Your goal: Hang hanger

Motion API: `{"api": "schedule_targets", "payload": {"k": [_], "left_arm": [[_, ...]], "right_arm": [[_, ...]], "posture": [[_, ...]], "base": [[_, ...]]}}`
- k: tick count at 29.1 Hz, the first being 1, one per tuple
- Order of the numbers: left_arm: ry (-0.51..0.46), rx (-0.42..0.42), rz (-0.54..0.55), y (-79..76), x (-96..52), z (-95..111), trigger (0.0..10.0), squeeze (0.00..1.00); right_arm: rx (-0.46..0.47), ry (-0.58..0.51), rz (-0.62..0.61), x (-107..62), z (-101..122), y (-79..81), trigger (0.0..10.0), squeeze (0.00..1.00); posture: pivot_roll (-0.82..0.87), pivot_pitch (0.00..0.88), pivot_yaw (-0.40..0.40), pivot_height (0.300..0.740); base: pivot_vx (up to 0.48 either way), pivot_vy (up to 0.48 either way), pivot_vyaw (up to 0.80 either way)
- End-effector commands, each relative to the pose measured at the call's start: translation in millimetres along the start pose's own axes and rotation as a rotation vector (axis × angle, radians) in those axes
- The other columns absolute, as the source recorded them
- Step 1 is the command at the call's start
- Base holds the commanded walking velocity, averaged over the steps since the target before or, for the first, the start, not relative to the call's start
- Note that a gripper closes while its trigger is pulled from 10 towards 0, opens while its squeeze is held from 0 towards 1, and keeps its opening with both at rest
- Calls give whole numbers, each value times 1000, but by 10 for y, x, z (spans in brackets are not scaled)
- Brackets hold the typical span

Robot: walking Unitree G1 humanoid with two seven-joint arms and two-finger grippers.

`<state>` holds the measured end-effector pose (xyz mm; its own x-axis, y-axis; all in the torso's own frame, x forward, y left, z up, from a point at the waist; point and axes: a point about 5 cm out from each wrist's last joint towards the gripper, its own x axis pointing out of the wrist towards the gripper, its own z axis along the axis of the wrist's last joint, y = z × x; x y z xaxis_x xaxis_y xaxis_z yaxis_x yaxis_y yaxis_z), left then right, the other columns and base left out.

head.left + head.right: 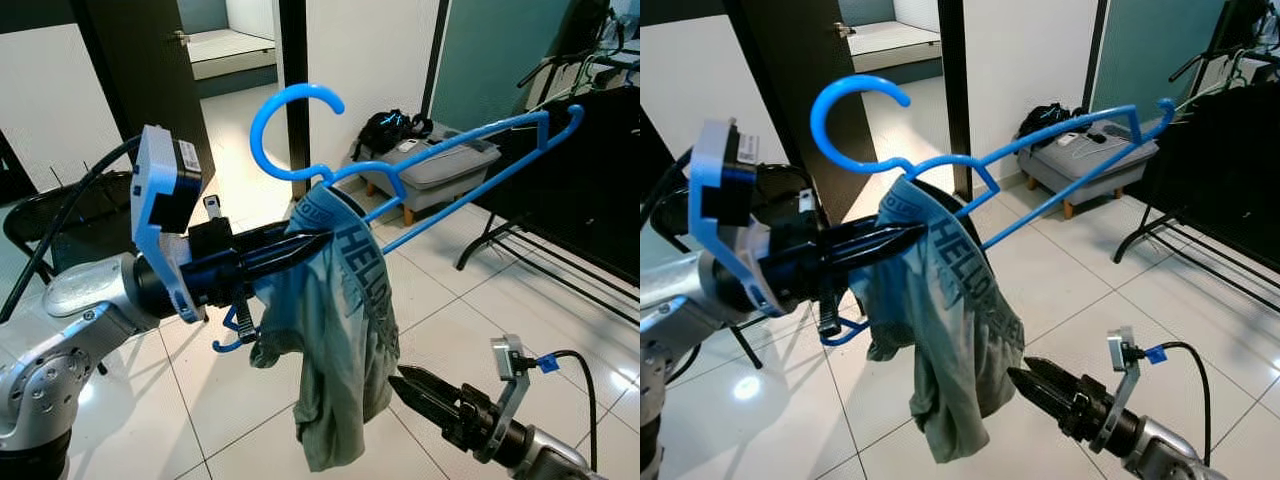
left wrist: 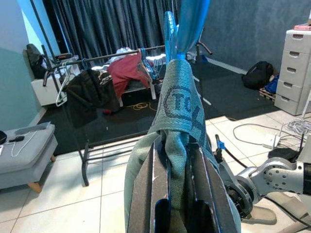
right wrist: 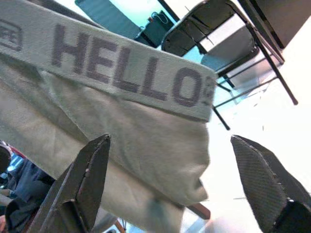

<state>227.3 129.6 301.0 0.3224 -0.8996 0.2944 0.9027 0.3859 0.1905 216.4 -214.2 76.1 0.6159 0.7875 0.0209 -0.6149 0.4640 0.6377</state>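
Note:
A blue plastic hanger (image 1: 470, 135) is held up at chest height, its hook (image 1: 295, 100) pointing up and one end (image 1: 232, 340) showing below my left wrist. A grey-green garment (image 1: 340, 330) with a "HELLO" waistband drapes over the hanger. My left gripper (image 1: 318, 240) is shut on the waistband (image 2: 177, 97) where it lies over the hanger. Low on the right, my right gripper (image 1: 400, 382) points at the hanging cloth; in the right wrist view it (image 3: 169, 141) is open, just short of the garment (image 3: 146, 145).
A black clothes rack (image 1: 560, 250) with dark clothes stands at the right. A grey padded bench (image 1: 440, 170) and a black backpack (image 1: 390, 128) sit by the far wall. A black folding chair (image 1: 60, 210) is at the left, beside a dark door (image 1: 130, 60). The floor is glossy white tile.

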Motion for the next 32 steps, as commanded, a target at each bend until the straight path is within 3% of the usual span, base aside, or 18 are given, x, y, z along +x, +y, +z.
{"api": "schedule_targets", "payload": {"k": [1, 6, 12, 16, 17, 20, 21, 32], "left_arm": [[-1, 27, -8, -11, 1, 66, 0, 0], [-11, 26, -19, -25, 27, 88, 0, 0], [-18, 22, -37, -53, 64, 99, 0, 0], [-17, 21, -39, -57, 67, 97, 0, 0], [-17, 19, -39, -59, 69, 96, 0, 0], [-16, 18, -39, -60, 70, 96, 0, 0], [-15, 17, -39, -60, 71, 97, 0, 0], [46, 17, 20, 37, -36, 6, 0, 0]], "right_arm": [[-21, 12, -13, -32, 4, -5, 10000, 0], [-16, 16, -7, -23, 15, -11, 10000, 0], [0, 3, 95, 158, 59, 76, 10000, 0], [0, 0, 113, 187, 69, 89, 10000, 0], [-7, -9, 124, 217, 92, 96, 4667, 0], [-13, -16, 129, 236, 108, 100, 4667, 0], [-19, -26, 134, 246, 130, 101, 0, 0], [-81, -107, 90, 195, 326, 80, 0, 0]], "posture": [[57, 0, 30, 735], [56, 0, 30, 735], [66, 0, 27, 735], [69, 0, 27, 735], [69, 0, 27, 735], [72, 0, 25, 735], [72, 0, 25, 735], [65, 0, 28, 735]], "base": [[0, 0, 0], [0, 0, 0], [0, 0, 0], [0, 0, 0], [0, 0, 0], [0, 0, 0], [0, 0, 0], [0, 0, 0]]}}
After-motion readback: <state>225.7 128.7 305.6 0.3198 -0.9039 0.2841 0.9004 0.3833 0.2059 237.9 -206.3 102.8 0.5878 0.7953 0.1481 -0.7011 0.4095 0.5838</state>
